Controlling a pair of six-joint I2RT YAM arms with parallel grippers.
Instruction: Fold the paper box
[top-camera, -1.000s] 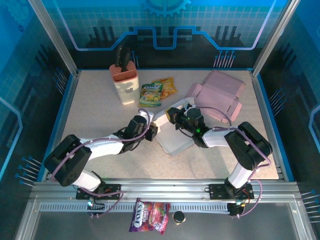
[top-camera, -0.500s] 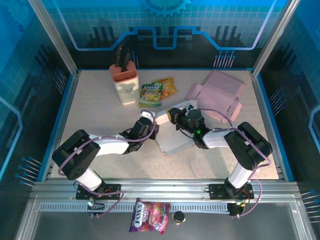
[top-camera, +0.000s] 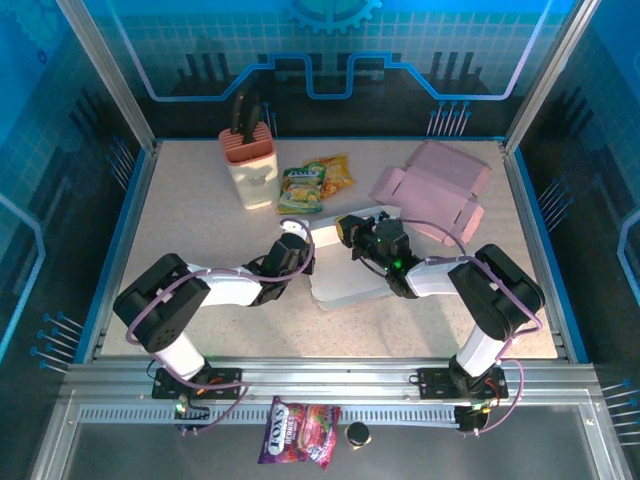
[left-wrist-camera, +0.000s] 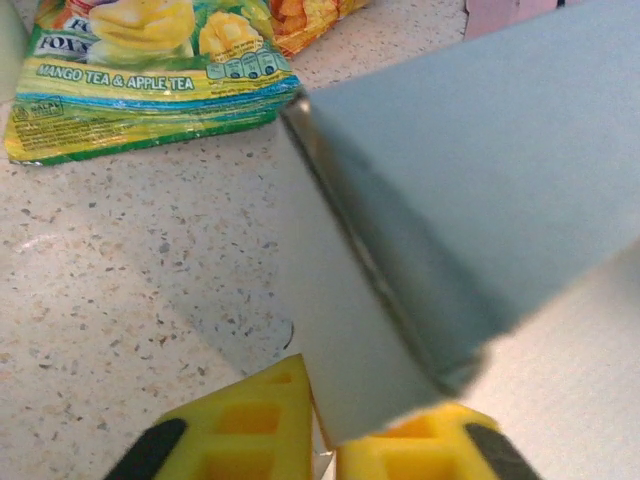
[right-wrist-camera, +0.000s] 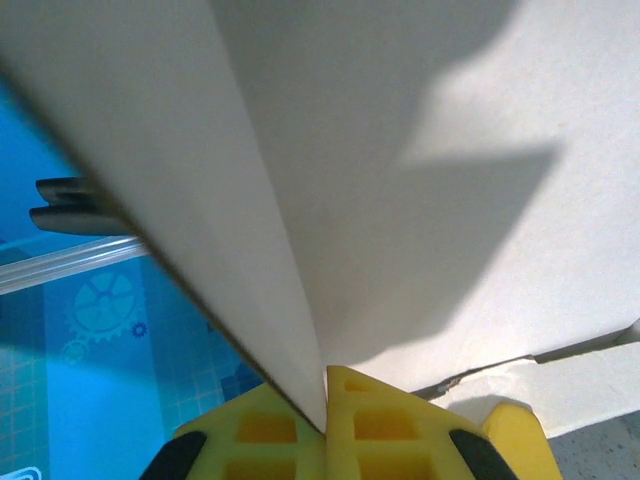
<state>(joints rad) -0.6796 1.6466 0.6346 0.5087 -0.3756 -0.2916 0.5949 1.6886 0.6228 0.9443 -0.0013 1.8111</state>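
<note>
The white paper box (top-camera: 348, 277) lies partly folded in the middle of the table, held between both arms. My left gripper (top-camera: 303, 262) is at its left edge. In the left wrist view the yellow fingers (left-wrist-camera: 250, 425) of the left gripper (left-wrist-camera: 325, 400) are shut on a thin white flap of the box (left-wrist-camera: 470, 190). My right gripper (top-camera: 346, 232) is at the box's far edge. In the right wrist view the right gripper (right-wrist-camera: 325, 395) pinches a raised white panel (right-wrist-camera: 420, 150) edge-on between its pads.
A flat pink box (top-camera: 432, 190) lies at the back right. A cream knife block (top-camera: 250, 165) stands at the back left, with snack packets (top-camera: 313, 185) beside it, the green one (left-wrist-camera: 140, 60) just beyond the box's corner. A candy bag (top-camera: 297, 432) lies on the near rail.
My left gripper has moved slightly further in at the box's left edge and shut on a flap. The box has turned slightly. The right gripper kept its grip.
</note>
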